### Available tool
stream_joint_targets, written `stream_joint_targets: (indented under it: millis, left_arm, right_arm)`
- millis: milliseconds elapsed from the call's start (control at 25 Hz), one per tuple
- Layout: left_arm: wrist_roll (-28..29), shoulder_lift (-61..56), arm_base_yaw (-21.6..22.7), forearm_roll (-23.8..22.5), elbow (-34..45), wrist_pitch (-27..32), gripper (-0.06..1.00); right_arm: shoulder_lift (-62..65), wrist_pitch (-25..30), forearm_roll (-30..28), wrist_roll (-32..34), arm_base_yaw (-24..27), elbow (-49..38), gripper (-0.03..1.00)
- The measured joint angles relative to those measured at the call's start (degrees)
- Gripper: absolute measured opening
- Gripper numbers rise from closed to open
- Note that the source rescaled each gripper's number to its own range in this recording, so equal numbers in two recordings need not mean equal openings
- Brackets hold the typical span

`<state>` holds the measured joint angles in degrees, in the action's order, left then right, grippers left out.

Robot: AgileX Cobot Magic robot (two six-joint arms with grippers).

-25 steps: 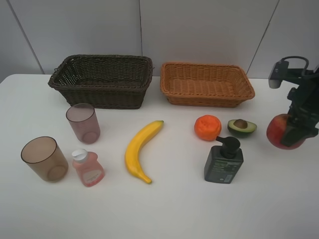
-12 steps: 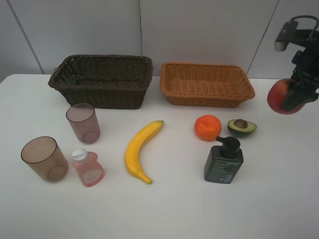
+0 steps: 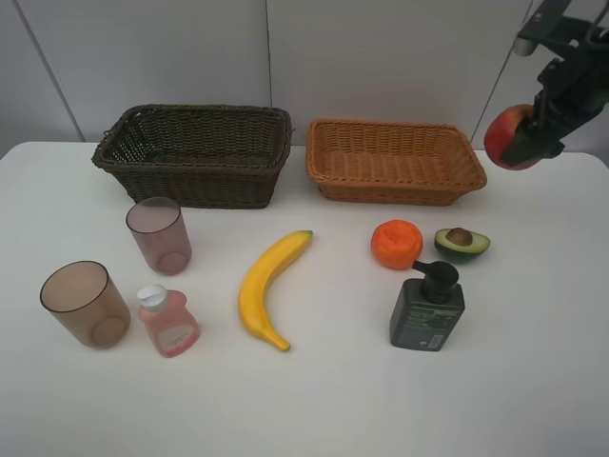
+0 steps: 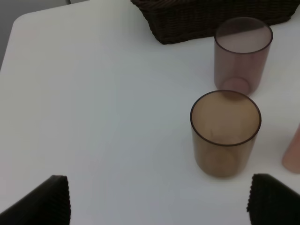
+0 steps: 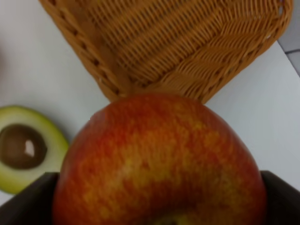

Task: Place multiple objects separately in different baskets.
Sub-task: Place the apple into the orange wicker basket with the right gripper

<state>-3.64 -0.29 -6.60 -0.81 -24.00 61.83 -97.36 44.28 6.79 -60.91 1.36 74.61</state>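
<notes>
**1. Near row.** On the counter (image 3: 333, 409) stand the near cup (image 3: 84, 303), with the pink bottle (image 3: 169, 322) just beside it, and the pump bottle (image 3: 427, 307) toward the right. The banana (image 3: 266, 286) lies between the 2 bottles. The left tool (image 4: 159, 201) hovers near the near cup with its fingers wide apart, holding nothing.

**2. Middle row.** The far cup (image 3: 159, 235) stands upright in front of the dark basket (image 3: 190, 183). The tangerine (image 3: 397, 244) and the avocado (image 3: 461, 243), cut face up, lie near each other but apart, just behind the pump bottle.

**3. Far row.** The dark basket sits on the left and the tan basket (image 3: 395, 188) on the right. No object lies in either.

**4. Held item.** The right tool (image 3: 531, 141) is clamped on the apple (image 3: 504, 133). The apple hangs in the air just off the right end of the tan basket, above rim level and not yet over the interior.

**5. Step in hand.** Judged as the carry of the apple to the tan basket, with 7 objects left on the counter.

**6. Next move.** Carry the apple left until it is over the basket floor. Lower it inside the walls, then part the fingers. Release low, because a round fruit is likely to roll.
</notes>
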Motion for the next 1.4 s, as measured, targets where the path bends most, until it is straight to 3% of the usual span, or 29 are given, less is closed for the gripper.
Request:
stream_joint_targets:
  millis: [720,1400]
  left_arm:
    - [0.0,0.0,0.0,0.0,0.0,0.0,1.00]
    - [0.0,0.0,0.0,0.0,0.0,0.0,1.00]
  right_arm:
    - [-18.7,-3.4,6.2,-0.1,-4.8,15.6,0.73]
    - [-22.3,-6.5,6.7,-0.1,-4.8,15.8,0.73]
